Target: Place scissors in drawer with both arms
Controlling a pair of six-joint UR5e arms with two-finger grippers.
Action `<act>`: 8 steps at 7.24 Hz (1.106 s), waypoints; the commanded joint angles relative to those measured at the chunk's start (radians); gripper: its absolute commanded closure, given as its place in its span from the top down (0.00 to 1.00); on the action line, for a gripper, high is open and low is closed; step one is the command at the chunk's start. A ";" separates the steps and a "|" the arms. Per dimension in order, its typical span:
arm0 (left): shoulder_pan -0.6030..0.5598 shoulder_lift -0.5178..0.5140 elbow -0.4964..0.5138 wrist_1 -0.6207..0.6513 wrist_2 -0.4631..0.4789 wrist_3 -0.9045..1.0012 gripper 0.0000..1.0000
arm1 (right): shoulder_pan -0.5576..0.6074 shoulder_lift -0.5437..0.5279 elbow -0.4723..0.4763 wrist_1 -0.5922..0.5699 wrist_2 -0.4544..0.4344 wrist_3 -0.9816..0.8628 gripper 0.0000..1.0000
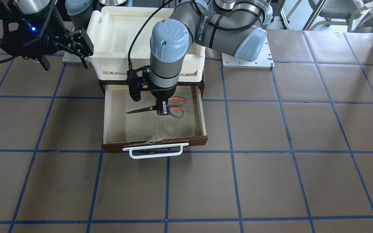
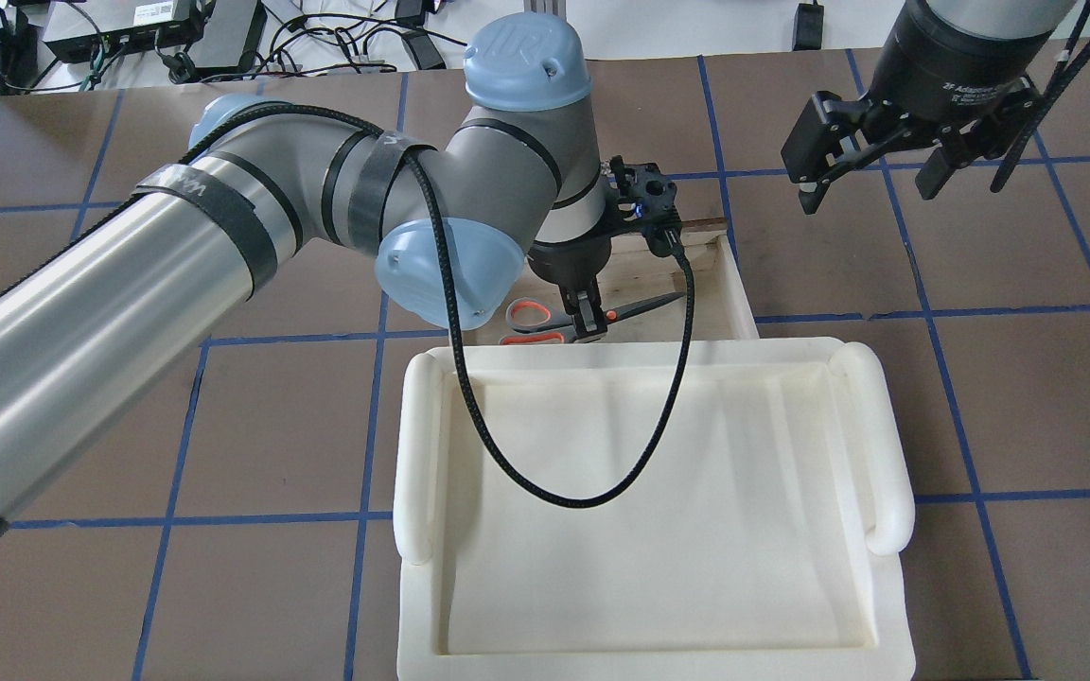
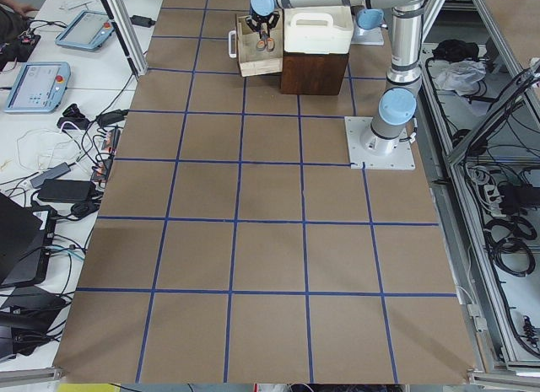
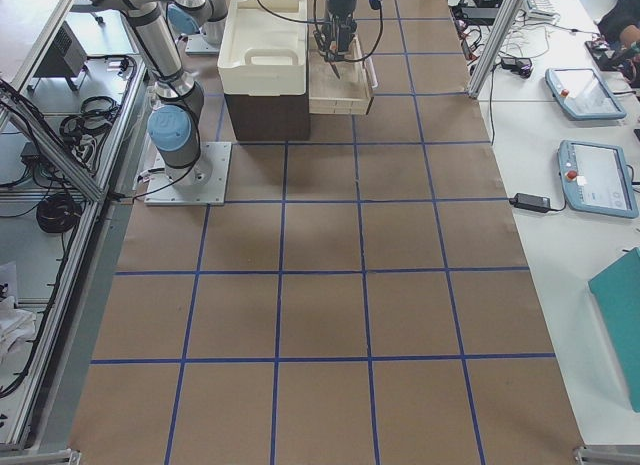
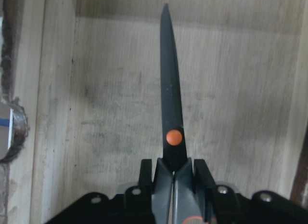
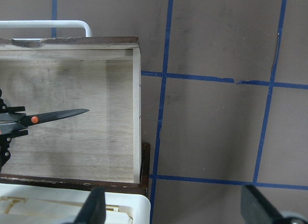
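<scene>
The scissors have grey handles lined orange-red and dark blades pointing sideways inside the open drawer. My left gripper is shut on them just behind the orange pivot dot, low over the pale wood floor. I cannot tell whether they touch it. The left wrist view shows the fingers clamped on the scissors. My right gripper is open and empty, raised beside the drawer's right side wall. Its wrist view shows the blades and the drawer.
A cream-white plastic tray sits on top of the dark-brown cabinet behind the drawer. The drawer's white bar handle sticks out toward the operators' side. Brown table paper with blue grid tape surrounds it.
</scene>
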 commanded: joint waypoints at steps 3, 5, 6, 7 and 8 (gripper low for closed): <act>-0.001 -0.014 -0.039 0.026 0.001 0.002 0.14 | 0.000 0.001 0.000 0.000 -0.001 -0.002 1.00; -0.001 -0.016 -0.039 0.032 0.001 -0.002 0.41 | 0.000 0.001 0.000 0.000 -0.001 0.000 1.00; -0.001 -0.016 -0.042 0.032 0.001 -0.014 0.73 | 0.000 0.001 0.000 0.000 -0.001 0.000 1.00; -0.001 -0.008 -0.042 0.033 0.001 -0.014 0.87 | 0.000 0.001 0.001 0.000 -0.001 0.000 1.00; -0.003 0.005 -0.041 0.037 0.001 -0.013 0.89 | 0.000 0.001 0.000 -0.001 -0.001 0.000 1.00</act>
